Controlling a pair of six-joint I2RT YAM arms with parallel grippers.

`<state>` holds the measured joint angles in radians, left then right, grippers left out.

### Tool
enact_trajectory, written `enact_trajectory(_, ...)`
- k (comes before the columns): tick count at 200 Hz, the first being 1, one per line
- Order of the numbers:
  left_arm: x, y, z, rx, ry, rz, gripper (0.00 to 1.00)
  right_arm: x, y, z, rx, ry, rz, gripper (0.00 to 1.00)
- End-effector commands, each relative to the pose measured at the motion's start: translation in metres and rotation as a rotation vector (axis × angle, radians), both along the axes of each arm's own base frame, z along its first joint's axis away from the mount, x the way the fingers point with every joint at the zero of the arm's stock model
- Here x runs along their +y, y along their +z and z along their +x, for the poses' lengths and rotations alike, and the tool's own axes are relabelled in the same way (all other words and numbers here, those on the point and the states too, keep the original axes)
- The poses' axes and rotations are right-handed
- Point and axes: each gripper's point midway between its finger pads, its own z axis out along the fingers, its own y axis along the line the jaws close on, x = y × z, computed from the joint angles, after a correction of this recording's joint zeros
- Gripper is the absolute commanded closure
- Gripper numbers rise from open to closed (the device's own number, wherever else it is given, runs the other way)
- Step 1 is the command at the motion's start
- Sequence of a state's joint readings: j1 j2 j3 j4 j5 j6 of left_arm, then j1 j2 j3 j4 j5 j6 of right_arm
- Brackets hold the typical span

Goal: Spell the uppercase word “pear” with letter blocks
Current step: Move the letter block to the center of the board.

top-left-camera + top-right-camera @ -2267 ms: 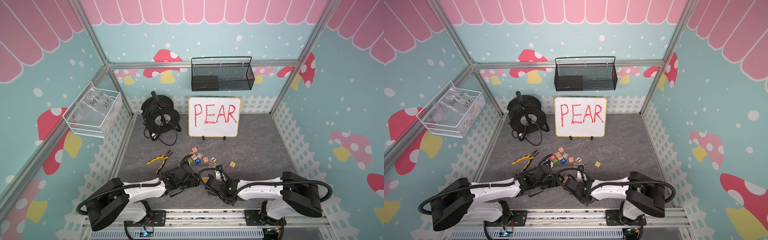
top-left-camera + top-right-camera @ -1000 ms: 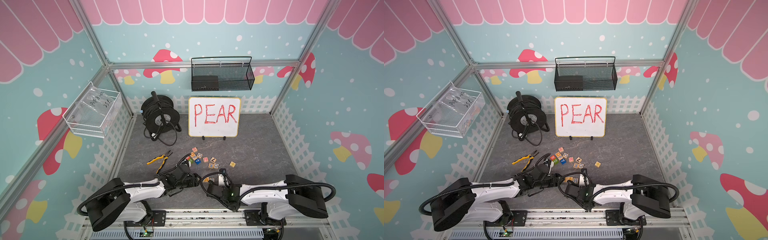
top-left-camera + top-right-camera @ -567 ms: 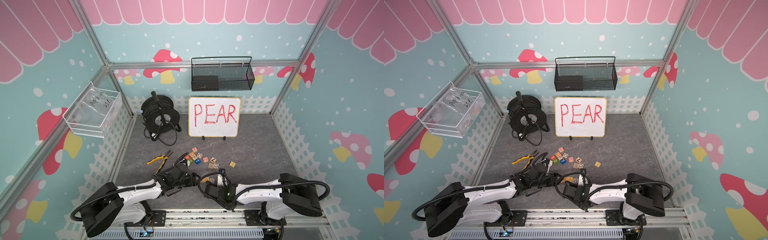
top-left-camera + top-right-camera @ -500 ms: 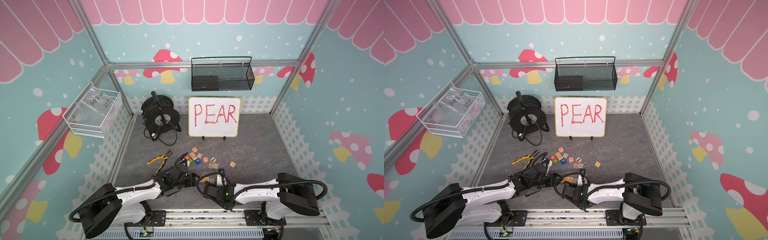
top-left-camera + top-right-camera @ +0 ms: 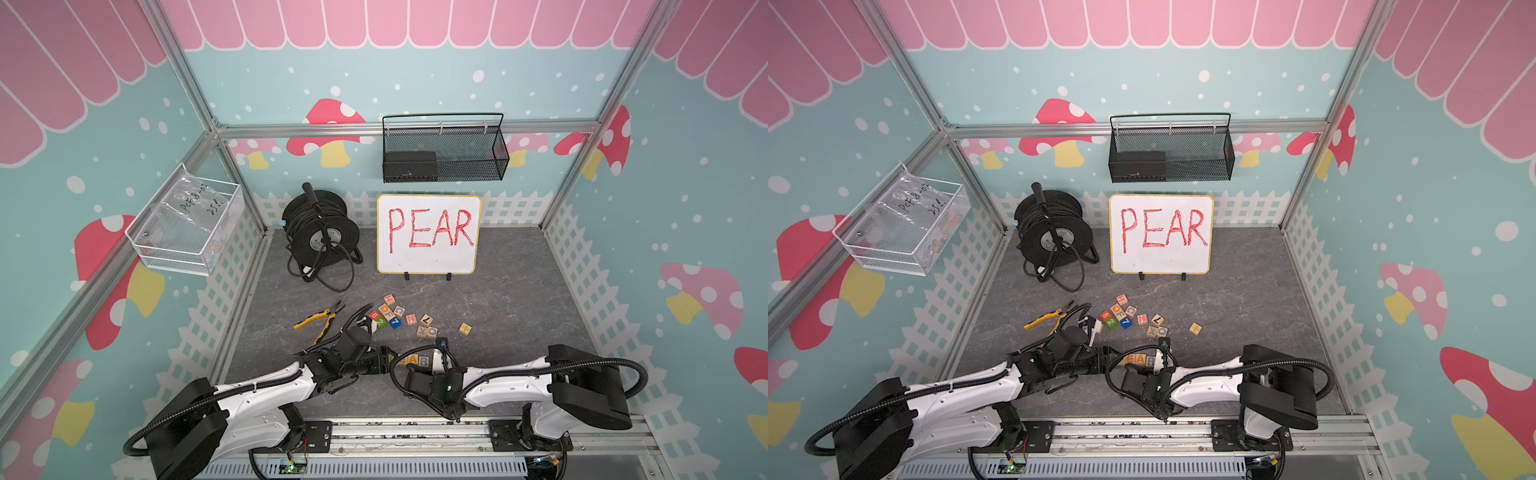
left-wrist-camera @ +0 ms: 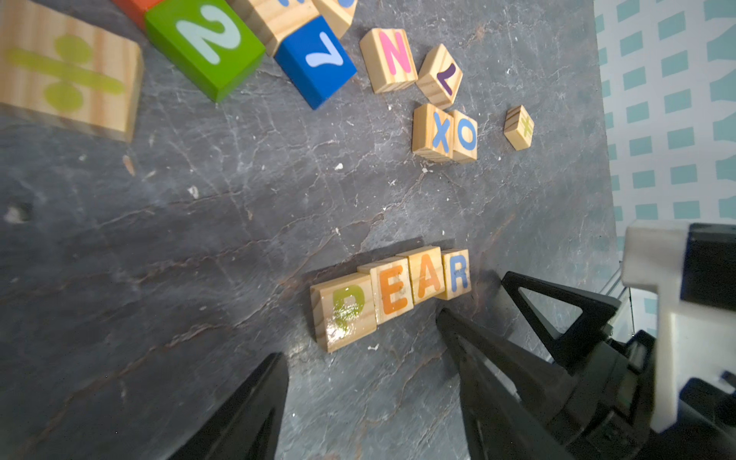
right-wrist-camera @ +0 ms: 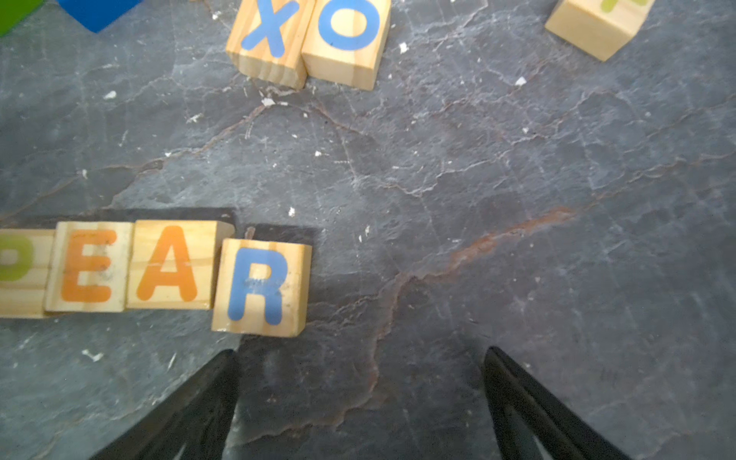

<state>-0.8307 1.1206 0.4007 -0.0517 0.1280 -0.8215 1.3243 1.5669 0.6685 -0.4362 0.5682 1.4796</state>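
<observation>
Still unmoved: letter blocks (image 6: 392,292), beside open left tool (image 6: 359,333), right tool (image 7: 360,349).

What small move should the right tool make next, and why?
Probably nudge the R away from the right tool into line with the A: the word reads PEAR, but R sits slightly out of the row, nearer the open, empty tool.

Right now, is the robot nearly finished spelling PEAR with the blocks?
Nearly! Done: the P block, E block, A block and R block lie in a row reading PEAR. In hand: nothing; the left end effector and right end effector are both open and empty near the row. Left: the R block sits slightly out of line, so maybe one small nudge.
</observation>
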Motion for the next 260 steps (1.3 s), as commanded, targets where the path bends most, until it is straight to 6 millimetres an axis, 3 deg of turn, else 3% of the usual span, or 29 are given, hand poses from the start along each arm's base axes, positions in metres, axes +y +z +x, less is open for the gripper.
enact_trajectory(1,0.002,0.010,0.005,-0.024,0.005,0.004,0.29,-0.110,-0.075,-0.113,0.593,-0.246,-0.276,0.03)
enact_trajectory(189,0.012,0.015,0.003,-0.050,0.008,0.004,0.28,-0.111,-0.075,-0.098,0.561,-0.255,-0.244,0.02)
enact_trajectory(240,0.013,0.015,0.002,-0.057,0.002,0.004,0.28,-0.082,-0.060,-0.085,0.515,-0.146,-0.281,0.01)
enact_trajectory(260,0.016,0.017,0.002,-0.064,0.011,0.002,0.28,-0.079,-0.046,-0.083,0.482,-0.161,-0.290,0.01)
